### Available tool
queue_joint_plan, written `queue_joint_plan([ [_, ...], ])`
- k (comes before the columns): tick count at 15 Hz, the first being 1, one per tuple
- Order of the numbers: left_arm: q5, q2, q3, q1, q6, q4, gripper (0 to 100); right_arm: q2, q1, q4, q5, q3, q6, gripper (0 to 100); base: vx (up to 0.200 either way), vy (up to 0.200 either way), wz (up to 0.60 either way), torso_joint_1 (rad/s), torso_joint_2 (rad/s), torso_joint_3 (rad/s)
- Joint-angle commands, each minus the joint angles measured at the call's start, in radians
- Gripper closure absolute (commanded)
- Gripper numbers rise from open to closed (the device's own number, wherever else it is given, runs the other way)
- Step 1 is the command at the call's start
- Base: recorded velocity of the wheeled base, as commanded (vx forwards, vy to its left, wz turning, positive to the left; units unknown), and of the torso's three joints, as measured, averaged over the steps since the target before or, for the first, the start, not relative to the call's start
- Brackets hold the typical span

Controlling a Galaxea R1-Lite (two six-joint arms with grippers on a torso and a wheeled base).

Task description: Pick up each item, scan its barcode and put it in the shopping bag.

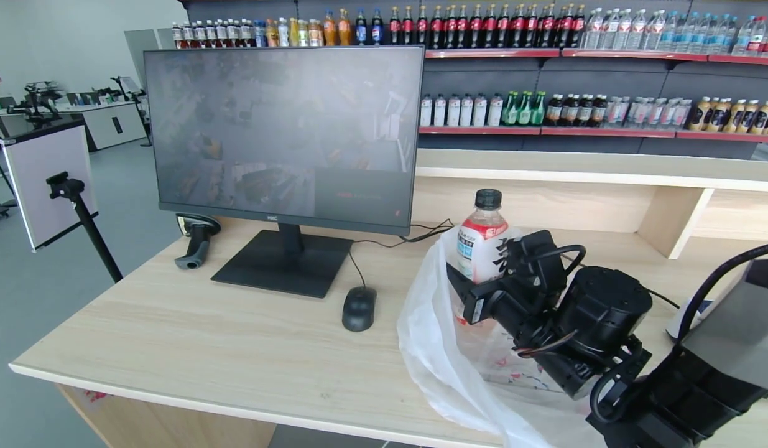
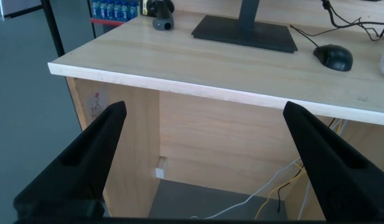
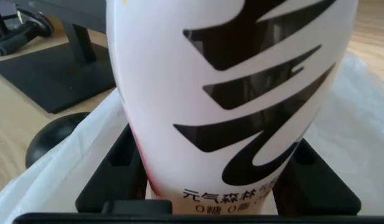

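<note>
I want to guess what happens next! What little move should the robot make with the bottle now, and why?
Probably lower the bottle a bit deeper into the plastic bag, then let go. The right claw is shut on the bottle, holding it upright, and its lower part seems to sit already inside the bag's open mouth on the table.

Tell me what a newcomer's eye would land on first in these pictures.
First the right gripper, shut on an upright bottle with a black cap, its lower part inside the white shopping bag on the counter's right side. Next the big dark monitor at the counter's middle, a mouse before it and a scanner at its left. Behind, shelves of drinks line the wall.
</note>
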Motion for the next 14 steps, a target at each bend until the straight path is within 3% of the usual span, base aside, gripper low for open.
queue_joint_plan([
  [1,0.0,0.0,0.0,0.0,0.0,0.0,0,0.018,0.0,-0.001,-0.001,0.002,-0.009,100,0.0,0.0,0.0,0.0,0.0,0.0],
  [14,0.0,0.0,0.0,0.0,0.0,0.0,0,-0.003,0.034,-0.001,-0.001,0.068,0.017,100,0.0,0.0,0.0,0.0,0.0,0.0],
])
